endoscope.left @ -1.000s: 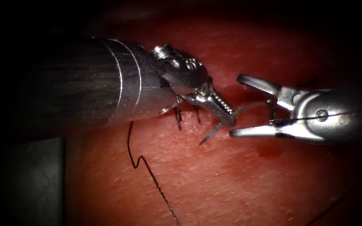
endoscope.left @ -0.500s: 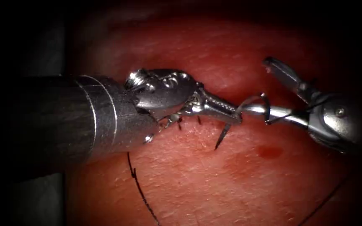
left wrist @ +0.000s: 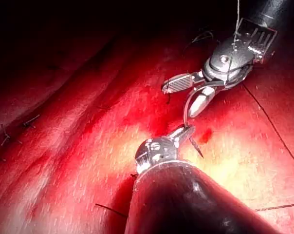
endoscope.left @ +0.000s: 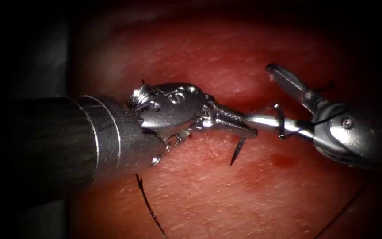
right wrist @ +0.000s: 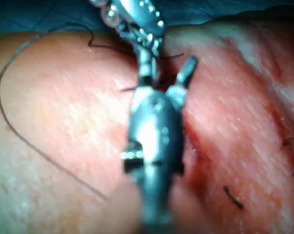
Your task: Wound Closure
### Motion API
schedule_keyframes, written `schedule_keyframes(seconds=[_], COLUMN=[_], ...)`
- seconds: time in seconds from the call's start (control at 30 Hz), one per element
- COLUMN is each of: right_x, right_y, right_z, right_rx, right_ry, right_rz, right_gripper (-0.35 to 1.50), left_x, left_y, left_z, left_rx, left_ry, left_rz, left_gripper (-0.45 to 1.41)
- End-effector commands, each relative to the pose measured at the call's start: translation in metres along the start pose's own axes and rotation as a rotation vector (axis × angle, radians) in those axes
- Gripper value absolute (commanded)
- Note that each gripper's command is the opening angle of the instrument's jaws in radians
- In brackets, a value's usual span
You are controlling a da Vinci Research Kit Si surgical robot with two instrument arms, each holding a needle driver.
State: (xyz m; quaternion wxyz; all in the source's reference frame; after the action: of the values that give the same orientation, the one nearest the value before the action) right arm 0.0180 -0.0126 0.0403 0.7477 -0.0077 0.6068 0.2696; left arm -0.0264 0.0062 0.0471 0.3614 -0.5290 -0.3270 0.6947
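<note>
Needle (endoscope.left: 239,148): left tool (endoscope.left: 248,129) is holding it, jaws clamped on it a short way behind the point. Sharp tip is sticking out below the jaws, pointing down at the tissue (endoscope.left: 226,194), free of the surface, not in the tissue. The rest of the curve is arcing up and over toward the right tool (endoscope.left: 261,99), passing by its lower jaw; the same arc is showing in the left wrist view (left wrist: 187,109), rising from the left tool (left wrist: 183,134) toward the right tool (left wrist: 183,95).

Right tool: jaws standing wide apart, gripping nothing. Lower jaw is lying level, its tip touching or just beside the left tool's jaw tips; upper jaw is angling up and away. Needle body is sitting at the lower jaw, not pinched between the two. Right wrist view is also showing these jaws spread (right wrist: 161,73), nose to nose with the left tool (right wrist: 137,19).

Thread (endoscope.left: 149,208): dark strand is running from under the left tool's shaft down toward the lower edge of the tissue, left of the needle. A second strand (endoscope.left: 343,210) is crossing the lower right corner of the tissue. Can't tell where either one joins the needle.

Red fluid (endoscope.left: 284,160): small spot is sitting on the tissue just below the right tool, right of the needle tip.
</note>
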Motion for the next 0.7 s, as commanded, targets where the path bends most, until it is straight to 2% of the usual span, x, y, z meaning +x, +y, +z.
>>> schedule_keyframes(seconds=[0.03,0.07,0.13,0.37,0.4,0.43,0.5,0.6,0.7], right_x=[-0.0008,-0.0008,-0.0007,-0.0003,-0.0003,-0.0003,-0.0003,-0.0003,-0.0003], right_y=[-0.0009,-0.001,-0.0011,-0.0007,-0.0007,-0.0006,-0.0004,-0.0001,0.0004], right_z=[0.0001,0.0001,-0.0001,-0.0003,-0.0003,-0.0004,-0.0005,-0.0006,-0.0006], right_rx=[0.003,0.003,0.024,0.033,0.035,0.038,0.04,0.047,0.064], right_ry=[0.002,0.002,0.01,-0.004,-0.005,-0.008,-0.01,-0.019,-0.029], right_rz=[-0.013,-0.025,-0.056,-0.149,-0.161,-0.161,-0.173,-0.185,-0.202], right_gripper=[0.78,0.52,-0.35,-0.35,-0.35,-0.35,-0.35,-0.35,-0.35], left_x=[-0.0003,-0.0003,-0.0004,-0.0009,-0.0011,-0.0013,-0.0017,-0.0018,-0.0016], left_y=[-0.0003,-0.0002,0.0,0.0008,0.0009,0.001,0.0011,0.001,0.0007], left_z=[0.0006,0.0006,0.0007,0.0009,0.0011,0.0012,0.0014,0.0018,0.0023], left_rx=[-0.002,-0.004,-0.005,-0.009,-0.006,-0.004,0.0,0.008,0.014], left_ry=[-0.002,-0.003,-0.003,-0.004,-0.004,-0.004,-0.006,-0.007,-0.007], left_rz=[0.001,0.001,0.001,0.003,0.01,0.041,0.109,0.175,0.227], left_gripper=[-0.45,-0.45,-0.45,-0.43,0.0,0.24,0.52,1.11,1.38])
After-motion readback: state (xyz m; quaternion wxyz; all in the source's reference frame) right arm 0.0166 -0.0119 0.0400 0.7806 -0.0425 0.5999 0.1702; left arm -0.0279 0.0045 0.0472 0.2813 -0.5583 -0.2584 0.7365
